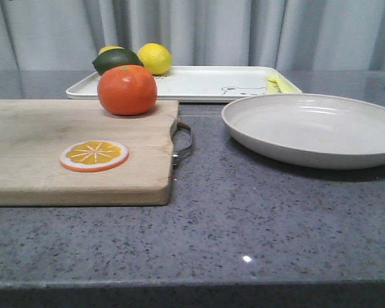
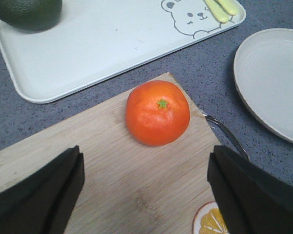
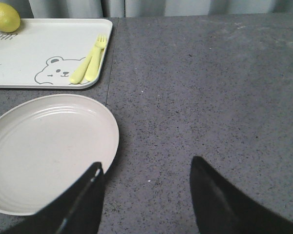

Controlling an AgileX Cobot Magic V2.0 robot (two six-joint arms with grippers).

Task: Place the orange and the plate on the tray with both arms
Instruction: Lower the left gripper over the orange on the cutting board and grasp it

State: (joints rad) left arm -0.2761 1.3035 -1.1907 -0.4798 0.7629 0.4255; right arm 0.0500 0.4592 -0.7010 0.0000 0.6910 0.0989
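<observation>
The orange [image 1: 127,89] sits at the far right corner of the board [image 1: 77,151], just short of the tray [image 1: 186,82], with an orange slice [image 1: 94,155] nearer on the same board. The plate [image 1: 314,128] lies on the counter [image 1: 244,218] to the right of the board, also just in front of the tray. Neither has been lifted yet.

The left claw [image 2: 146,190] hangs above the board with its jaws wide apart and empty, the orange ahead of them and roughly centred between. The step in hand looks like the approach to the orange: bring the claw forward and down so the fingers straddle the fruit at its widest part, then close gently, since a round glossy skin will likely slip from a high pinch. Keep clear of the board's metal handle [image 2: 227,136] on one side.

The right claw [image 3: 144,195] is also spread and empty, with one finger [image 3: 83,202] over the plate's near rim and the other out over bare counter. It should take the rim between its fingers.

On the tray, a lime [image 1: 117,60], a lemon [image 1: 154,58] and yellow cutlery [image 3: 88,66] leave the middle free; aim both things there
</observation>
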